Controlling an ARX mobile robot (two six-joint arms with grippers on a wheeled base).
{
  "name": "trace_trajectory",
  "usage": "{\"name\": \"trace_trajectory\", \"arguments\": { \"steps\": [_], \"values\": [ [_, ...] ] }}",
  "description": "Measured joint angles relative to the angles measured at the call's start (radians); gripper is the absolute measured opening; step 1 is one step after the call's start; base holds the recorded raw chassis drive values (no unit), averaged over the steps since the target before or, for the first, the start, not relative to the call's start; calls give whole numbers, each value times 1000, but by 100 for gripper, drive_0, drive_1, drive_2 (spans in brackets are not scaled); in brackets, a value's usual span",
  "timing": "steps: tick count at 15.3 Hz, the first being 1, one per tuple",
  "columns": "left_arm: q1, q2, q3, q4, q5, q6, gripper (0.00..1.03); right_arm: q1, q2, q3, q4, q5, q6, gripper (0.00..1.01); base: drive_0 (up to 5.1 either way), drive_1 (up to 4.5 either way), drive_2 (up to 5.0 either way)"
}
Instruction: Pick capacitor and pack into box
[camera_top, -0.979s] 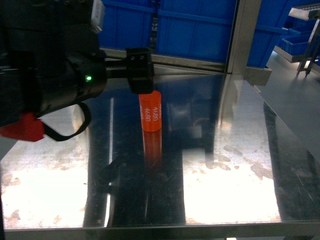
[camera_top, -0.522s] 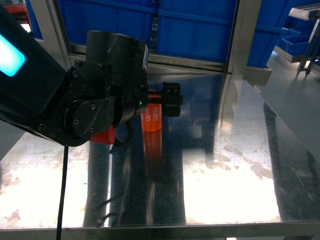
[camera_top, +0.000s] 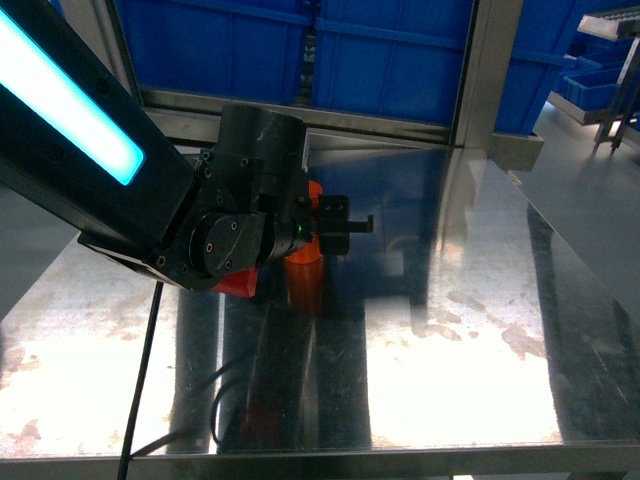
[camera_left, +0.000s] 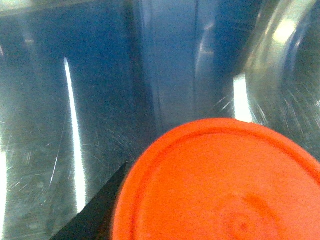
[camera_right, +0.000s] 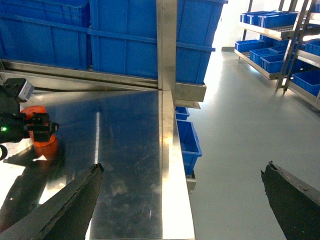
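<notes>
Capacitor (camera_top: 305, 262): orange, upright on worktop (camera_top: 450, 330), not yet lifted. Left gripper (camera_top: 340, 225) at it; fingers' grip cannot be told. Right gripper (camera_right: 182, 200) spread wide, empty. Box unseen; packing remains.

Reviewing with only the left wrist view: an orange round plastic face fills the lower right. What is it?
Observer: The top of an orange cylindrical capacitor, standing upright on the shiny steel table.
Operator: Is the left gripper on it?
Observer: The head view shows the left gripper level with its upper part; the wrist hides whether it grips.
Operator: And the right arm?
Observer: The right gripper is open by the table's right edge, well apart from the capacitor.
</notes>
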Motion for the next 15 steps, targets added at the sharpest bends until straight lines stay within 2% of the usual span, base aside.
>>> {"name": "trace_trajectory", "arguments": {
  "steps": [1,5,8,10,12,13,14,15],
  "values": [
    [3,0,-1,10,5,0,45,0,0,0,0,0,0,98,0,0,0],
    [20,-40,-77,80,14,-3,44,0,0,0,0,0,0,98,0,0,0],
    [53,-204,-261,226,-13,6,44,0,0,0,0,0,0,98,0,0,0],
    [80,-406,-453,394,-40,34,44,0,0,0,0,0,0,98,0,0,0],
    [130,-649,-732,515,-25,34,44,0,0,0,0,0,0,98,0,0,0],
    [164,-757,-885,517,-20,35,44,0,0,0,0,0,0,98,0,0,0],
    [193,-841,-977,479,-1,37,44,0,0,0,0,0,0,98,0,0,0],
    [220,-934,-1052,467,10,55,44,0,0,0,0,0,0,98,0,0,0]
  ]
}}
